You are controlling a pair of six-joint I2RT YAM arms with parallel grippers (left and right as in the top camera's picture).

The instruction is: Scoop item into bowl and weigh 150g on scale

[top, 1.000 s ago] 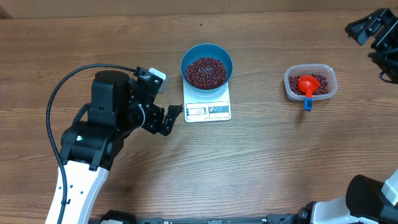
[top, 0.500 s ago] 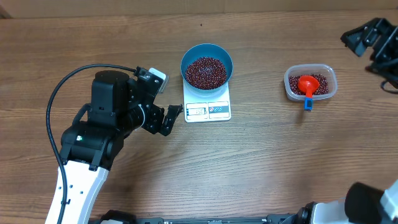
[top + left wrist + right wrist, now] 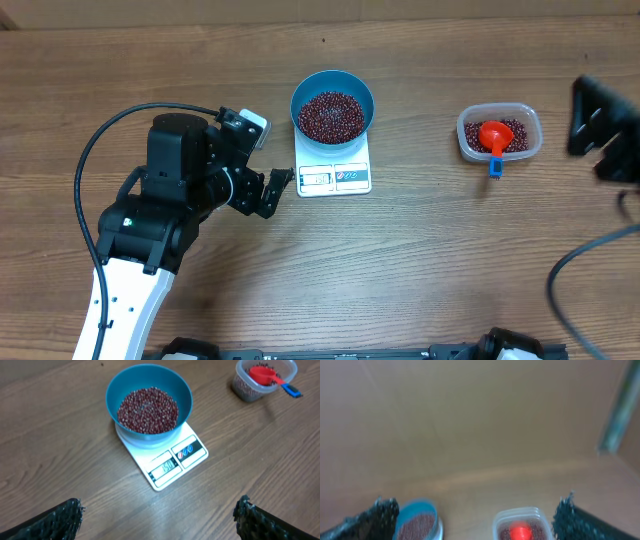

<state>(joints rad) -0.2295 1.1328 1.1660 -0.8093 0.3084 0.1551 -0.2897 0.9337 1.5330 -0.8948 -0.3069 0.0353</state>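
Blue bowl (image 3: pixel 333 76) w/ beans (image 3: pixel 332 115) sits on scale (image 3: pixel 334 178).

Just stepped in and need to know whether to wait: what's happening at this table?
Nothing is being handled. The blue bowl sits on the white scale with a heap of red-brown beans in it, and the display seems to read 150. The red scoop lies in the clear tub with more beans. The left gripper hangs open beside the scale, holding nothing; the right gripper is open too, off at the far right. The weighing looks done.
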